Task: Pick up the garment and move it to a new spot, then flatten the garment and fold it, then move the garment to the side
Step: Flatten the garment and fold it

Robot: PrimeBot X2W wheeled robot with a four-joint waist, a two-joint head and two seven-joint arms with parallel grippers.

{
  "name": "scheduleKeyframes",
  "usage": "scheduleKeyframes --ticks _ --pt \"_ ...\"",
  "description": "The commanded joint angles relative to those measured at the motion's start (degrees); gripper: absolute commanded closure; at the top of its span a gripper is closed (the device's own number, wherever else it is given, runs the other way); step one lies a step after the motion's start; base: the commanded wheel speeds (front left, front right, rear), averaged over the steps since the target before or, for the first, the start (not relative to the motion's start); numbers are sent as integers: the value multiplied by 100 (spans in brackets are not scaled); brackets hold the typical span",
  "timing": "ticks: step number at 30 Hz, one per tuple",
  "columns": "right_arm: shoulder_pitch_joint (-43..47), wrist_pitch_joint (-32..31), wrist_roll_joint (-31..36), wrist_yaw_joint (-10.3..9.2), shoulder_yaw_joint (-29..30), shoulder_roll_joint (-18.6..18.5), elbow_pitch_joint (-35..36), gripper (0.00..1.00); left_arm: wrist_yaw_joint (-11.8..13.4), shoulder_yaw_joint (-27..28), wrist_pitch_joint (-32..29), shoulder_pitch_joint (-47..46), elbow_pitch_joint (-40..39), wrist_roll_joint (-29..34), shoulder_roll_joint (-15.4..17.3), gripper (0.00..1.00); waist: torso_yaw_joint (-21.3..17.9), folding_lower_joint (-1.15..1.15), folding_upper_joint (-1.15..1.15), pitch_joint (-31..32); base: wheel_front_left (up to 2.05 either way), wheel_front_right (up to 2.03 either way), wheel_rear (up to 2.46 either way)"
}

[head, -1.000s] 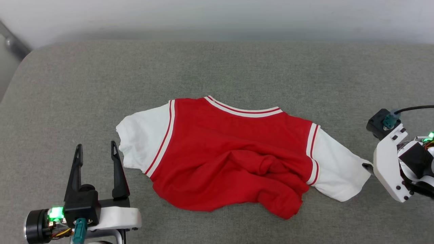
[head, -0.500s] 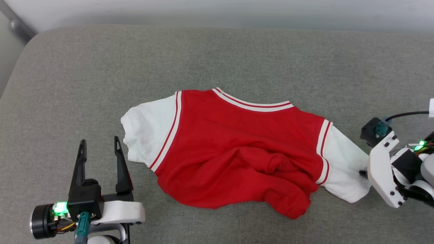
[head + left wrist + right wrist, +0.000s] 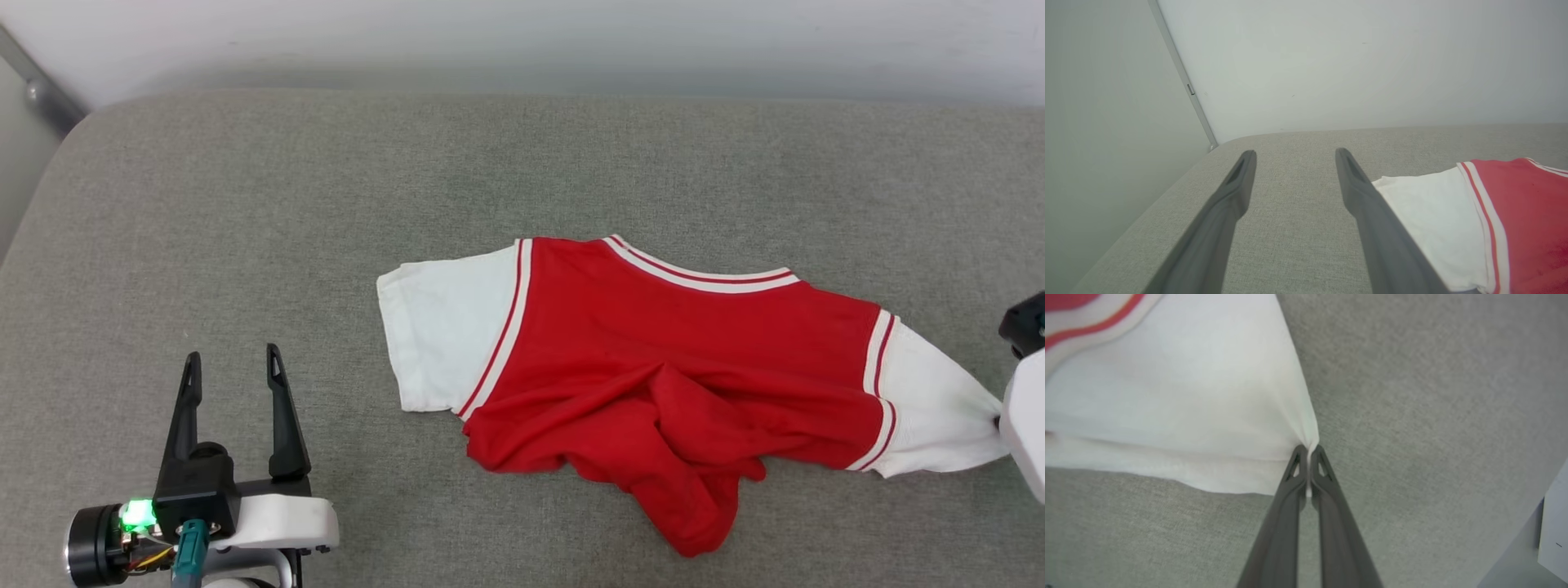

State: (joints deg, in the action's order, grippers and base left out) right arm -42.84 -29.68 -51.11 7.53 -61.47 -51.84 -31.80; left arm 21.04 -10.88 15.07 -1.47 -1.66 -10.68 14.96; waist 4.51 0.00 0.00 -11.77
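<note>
Grey cloth counter (image 3: 245, 204) below a pale wall (image 3: 522, 41). On it, the garment (image 3: 694, 351): red, plain side up, white sleeves, lower part all bunched up. Lying toward the right side of the counter, well apart from the left gripper (image 3: 233, 357). Dragged to the right since a moment ago, with far more bare counter on its left side than before. On the right side, one sleeve (image 3: 1188, 396) pulled out into a tight point. Fingers (image 3: 1284, 506) of the right gripper (image 3: 1308, 451) open a moment ago, now pinched shut on the very tip of that sleeve, a bit of white cloth peeking out between them. Fingers of the left gripper wide apart, nothing between them, not touching the garment. Looks like the first job, moving the garment to a new spot, well begun. Not flat yet, not folded yet. Thin pinch on one corner only, so maybe easy to lose with a hard tug.
</note>
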Motion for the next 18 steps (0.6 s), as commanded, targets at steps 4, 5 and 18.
scheduleKeyframes --ticks 4,5,18 --pt "188 489 -134 -6 125 274 -324 0 -208 98 14 -181 199 70 37 0 -52 0 0 50 0 0 0" --pt "170 644 -72 -6 157 296 -400 0 -269 116 14 -232 263 76 75 0 -76 0 0 85 0 0 0" --pt "-101 3774 999 -7 1579 942 -1168 0 -1357 92 -800 -1612 979 56 1110 0 -469 0 0 558 0 0 0"
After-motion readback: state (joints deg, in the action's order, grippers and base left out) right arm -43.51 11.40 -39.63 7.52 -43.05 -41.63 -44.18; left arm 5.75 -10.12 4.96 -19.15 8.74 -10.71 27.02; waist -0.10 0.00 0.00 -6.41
